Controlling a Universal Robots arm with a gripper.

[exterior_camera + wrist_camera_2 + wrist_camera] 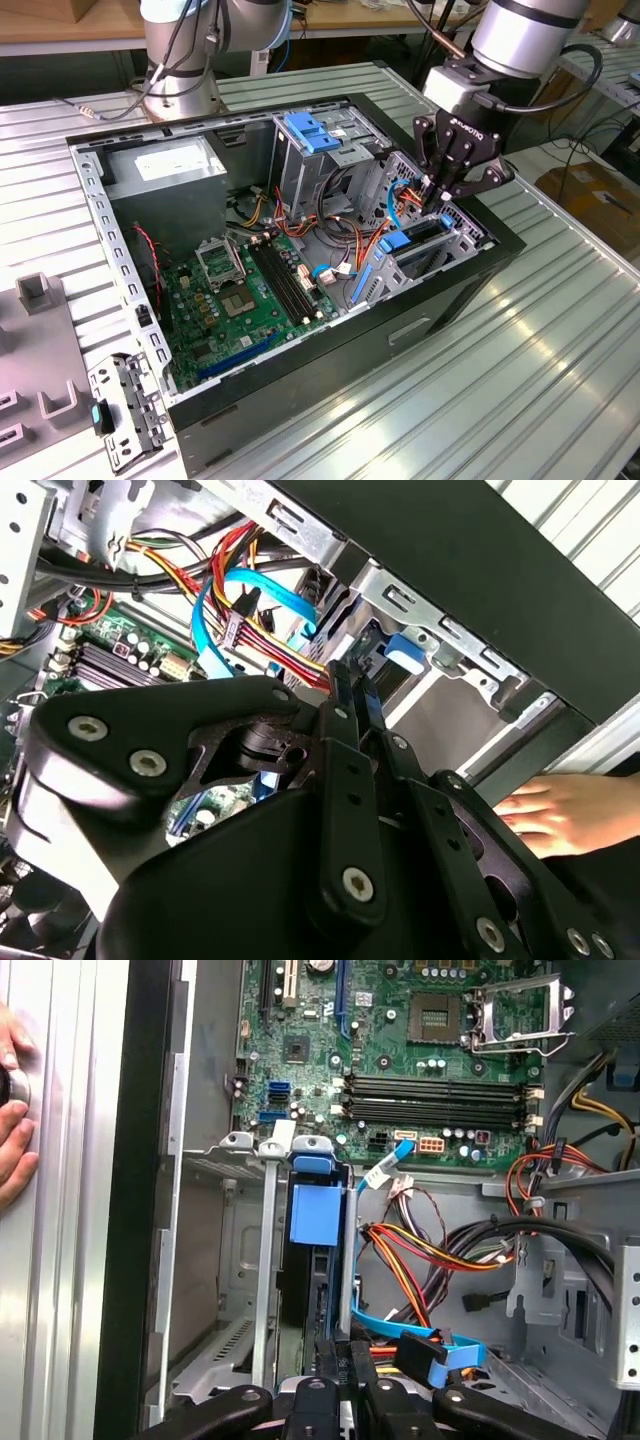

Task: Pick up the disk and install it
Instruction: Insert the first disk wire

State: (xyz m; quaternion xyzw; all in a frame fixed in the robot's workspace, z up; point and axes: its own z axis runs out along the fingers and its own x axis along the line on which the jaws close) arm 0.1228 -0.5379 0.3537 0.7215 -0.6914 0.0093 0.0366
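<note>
The disk (304, 1290) stands on edge inside the narrow drive bay at the case's front corner, with its blue carrier rail (315, 1215) on top. In the exterior view the disk (424, 232) sits in the cage (455, 255) on the exterior view's right, blue rail ends at both sides. My gripper (437, 198) hangs right over that bay with its fingers nearly closed on something thin. In both wrist views the gripper (352, 685) (338, 1352) has its tips at the bay's end, close to the disk's blue rail; whether they touch is unclear.
The open computer case (480, 290) lies on a ribbed metal table. Inside are the green motherboard (245, 290), a grey power supply (165, 170), a cage with a blue latch (312, 130) and cable bundles (420, 1250). A person's hand (560, 810) rests just outside the case wall.
</note>
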